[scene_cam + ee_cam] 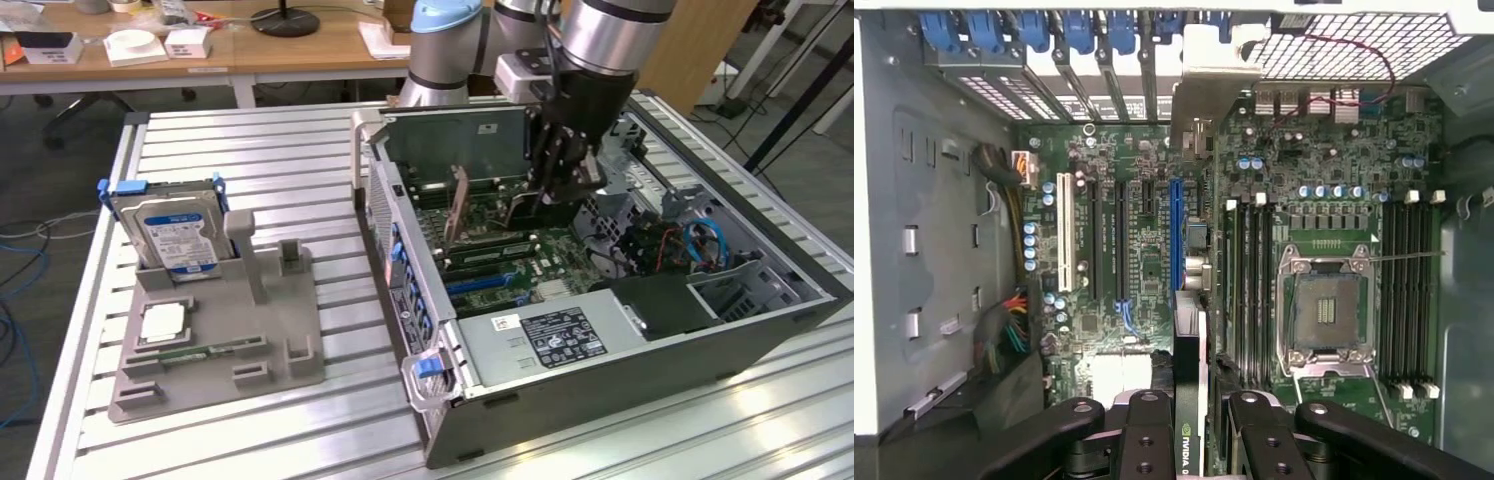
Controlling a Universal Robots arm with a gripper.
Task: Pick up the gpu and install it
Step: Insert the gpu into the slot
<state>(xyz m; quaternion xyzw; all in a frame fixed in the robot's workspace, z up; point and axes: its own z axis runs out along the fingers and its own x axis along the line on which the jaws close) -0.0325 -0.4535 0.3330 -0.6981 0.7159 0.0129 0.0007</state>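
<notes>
The gpu (1190,400) is a thin dark card seen edge-on in the wrist view, clamped between my two black fingers (1146,440). Its silvery end bracket (1204,90) reaches toward the slot openings at the case's rear wall. The card runs alongside the long blue slot (1176,225) on the green motherboard; I cannot tell whether it touches the board. In the exterior view my gripper (547,195) hangs inside the open computer case (641,340), and the card's brownish back (455,205) stands on edge toward that view's left of it.
On the exterior view's left a grey holder (220,330) carries a silver hard drive with a blue label (174,235), a small chip (160,322) and a green memory stick (200,352). Blue and red cables (694,245) lie inside the case. A bare processor socket (1324,310) sits beside the card.
</notes>
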